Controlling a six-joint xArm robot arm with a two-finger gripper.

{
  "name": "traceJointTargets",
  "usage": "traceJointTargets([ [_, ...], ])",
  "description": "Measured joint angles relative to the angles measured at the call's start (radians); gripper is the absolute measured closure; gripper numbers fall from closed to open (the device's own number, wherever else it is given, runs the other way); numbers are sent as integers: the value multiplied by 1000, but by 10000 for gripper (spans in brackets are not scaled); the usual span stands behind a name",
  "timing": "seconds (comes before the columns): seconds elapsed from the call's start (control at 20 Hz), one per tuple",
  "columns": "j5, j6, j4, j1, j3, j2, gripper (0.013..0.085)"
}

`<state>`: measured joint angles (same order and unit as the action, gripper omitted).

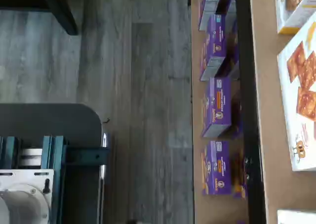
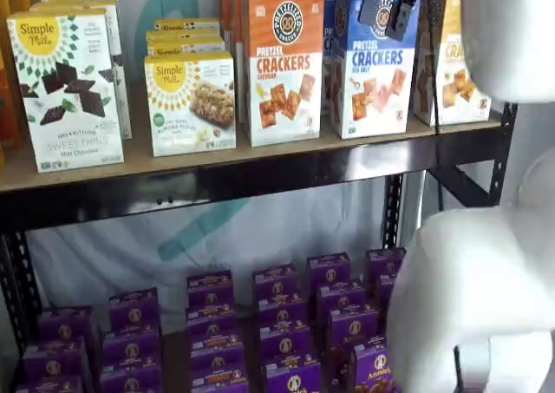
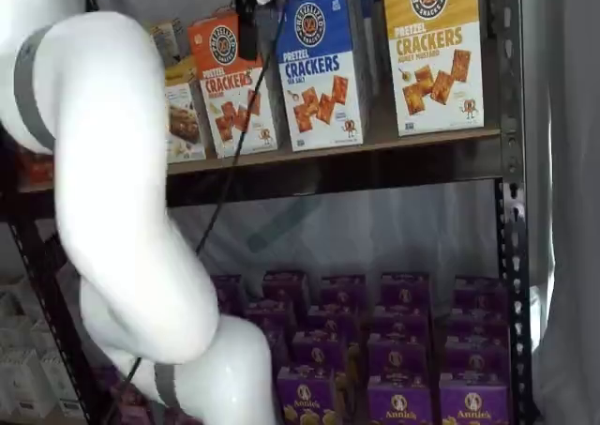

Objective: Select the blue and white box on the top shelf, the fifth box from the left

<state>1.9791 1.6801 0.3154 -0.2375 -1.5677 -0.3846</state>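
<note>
Tall cardboard blue and white box (image 2: 373, 68), blue top, white lower half, round dark logo, printed "PRETZEL CRACKERS SEA SALT" with square orange crackers pictured. Stands upright on the top shelf (image 2: 217, 163), a long tan wooden board fronted by a black metal beam. Seen in both shelf views.

Immediate neighbours: orange-topped cheddar cracker box (image 2: 282, 63) just beside it on one flank, yellow-topped cracker box (image 3: 433, 50) on the other. Further along the board, a white box of almond flour bars (image 2: 191, 102) and a white box of mint chocolate thins (image 2: 65, 89).

Gripper (image 2: 389, 7): black fingers hang from the top edge in a shelf view, in front of the blue box's upper face, around the logo. Two fingers visible with a gap between them, jaws spread, nothing between them. Contact with the box cannot be judged.

White arm segments (image 3: 112, 190) fill much of the foreground in both shelf views.

Lower shelf: rows of small purple boxes (image 3: 400, 355), also visible in the wrist view (image 1: 217, 105) beside grey plank flooring (image 1: 138, 85).
</note>
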Motion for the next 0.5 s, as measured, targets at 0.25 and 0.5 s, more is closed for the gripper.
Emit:
traceJointTargets([
  [0.25,62,4,-68,25,-22,23,130],
  [0.5,63,15,-32,-3,-8,12,130],
])
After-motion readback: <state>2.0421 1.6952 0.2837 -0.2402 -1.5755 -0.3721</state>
